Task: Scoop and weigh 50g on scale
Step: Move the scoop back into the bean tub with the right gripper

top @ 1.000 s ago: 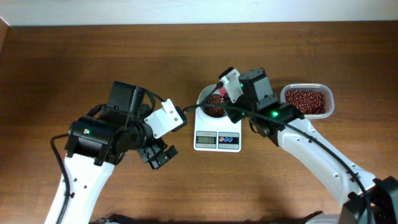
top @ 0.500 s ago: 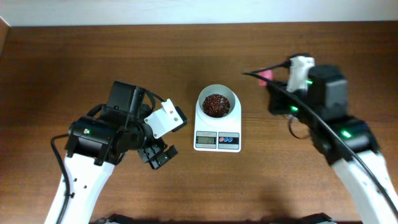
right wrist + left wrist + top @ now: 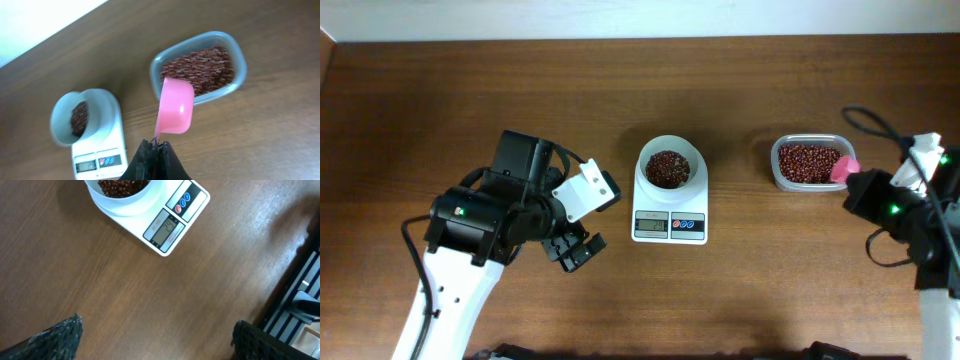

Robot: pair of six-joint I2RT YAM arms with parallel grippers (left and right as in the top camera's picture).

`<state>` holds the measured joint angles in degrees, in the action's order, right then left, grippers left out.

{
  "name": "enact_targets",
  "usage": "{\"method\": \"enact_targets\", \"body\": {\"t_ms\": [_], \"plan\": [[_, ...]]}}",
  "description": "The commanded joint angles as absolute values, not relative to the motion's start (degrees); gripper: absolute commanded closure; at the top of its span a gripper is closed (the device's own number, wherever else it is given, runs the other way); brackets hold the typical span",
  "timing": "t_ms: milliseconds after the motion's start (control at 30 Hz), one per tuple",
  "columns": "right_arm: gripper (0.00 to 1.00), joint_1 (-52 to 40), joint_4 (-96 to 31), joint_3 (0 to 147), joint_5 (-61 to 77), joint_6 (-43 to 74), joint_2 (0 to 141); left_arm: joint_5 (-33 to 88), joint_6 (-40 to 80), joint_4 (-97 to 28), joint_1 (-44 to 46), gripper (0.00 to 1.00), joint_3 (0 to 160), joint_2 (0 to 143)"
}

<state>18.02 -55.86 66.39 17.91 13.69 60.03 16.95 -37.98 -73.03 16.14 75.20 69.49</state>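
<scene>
The numbers on the scale point(image 3: 669, 226) are looking too small to read from overhead, and fuzzy from the left wrist. There the top edge is cutting off the bowl point(image 3: 125, 202) and the beans point(image 3: 120, 186), and the bottom edge is cutting off the left end effector point(image 3: 156, 325). Overhead, the right arm point(image 3: 920, 220) is running off the side and hiding most of the pink spoon point(image 3: 842, 168). The bottom edge is cutting off the right end effector point(image 3: 155, 150) in its own view.

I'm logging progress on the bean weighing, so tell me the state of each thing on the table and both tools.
scale: display on, digits unreadable
bowl: on the scale, partly filled with beans
tub: lidless, holding more beans
pink scoop: gripped by its handle, contents hidden
left tool: open, empty
right tool: shut on the pink scoop
</scene>
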Motion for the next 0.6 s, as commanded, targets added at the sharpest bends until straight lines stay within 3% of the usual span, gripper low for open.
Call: {"method": "enact_targets", "body": {"t_ms": [0,233,567], "plan": [[0.96,20.0,-56.1,67.1,18.0,13.8,64.1,17.1,-38.9,-72.9,15.8,0.01,75.0,69.4],[0.96,19.9,-56.2,67.0,18.1,13.8,77.6,17.1,-38.9,-72.9,15.8,0.01,75.0,69.4],[0.96,19.9,-51.9,67.0,22.3,1.1,80.2,17.1,-38.9,-72.9,15.8,0.01,75.0,69.4]]}}
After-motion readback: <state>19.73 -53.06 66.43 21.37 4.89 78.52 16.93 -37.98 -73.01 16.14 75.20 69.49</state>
